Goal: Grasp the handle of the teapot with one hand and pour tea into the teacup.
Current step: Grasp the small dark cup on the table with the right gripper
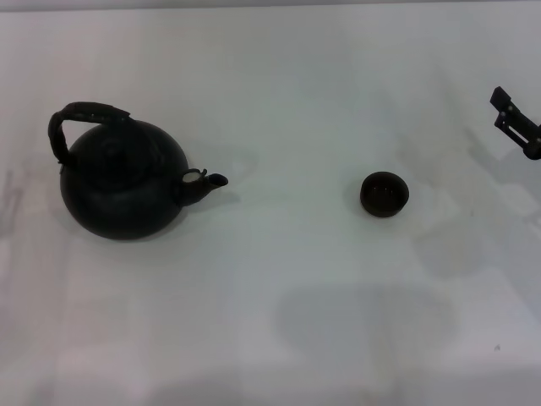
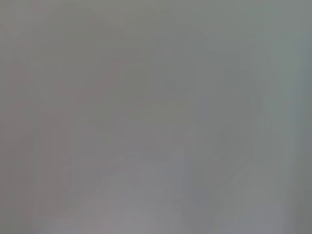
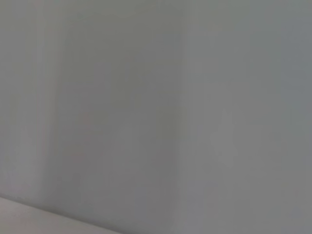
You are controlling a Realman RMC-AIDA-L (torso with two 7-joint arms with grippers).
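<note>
The near strip of the white tabotop is not quite bare: a faint shadow lies across the lower middle of the head view, but no object sits there, so the front of the tabletop (image 1: 279,338) offers open room for an arm to come in.

In the middle band the teapot (image 1: 125,188) stands upright at the left of the frame, its short spout (image 1: 209,182) turned toward the right; the teacup (image 1: 385,194) sits at centre right, mouth up, well apart from the pot; spout and cup face each other along one line, which probably suits a pour made by carrying the pot rightward and tipping it.

The handle (image 1: 84,117) arches over the pot's top, leaning toward the upper left, free on all sides for a grasp from above.

Farther back, at the right edge, the right claw (image 1: 517,123) hangs over the tabletop, away from the cup; whether it is spread or pressed together, I cannot tell; the left claw does not appear; both wrist views show only blank grey.
</note>
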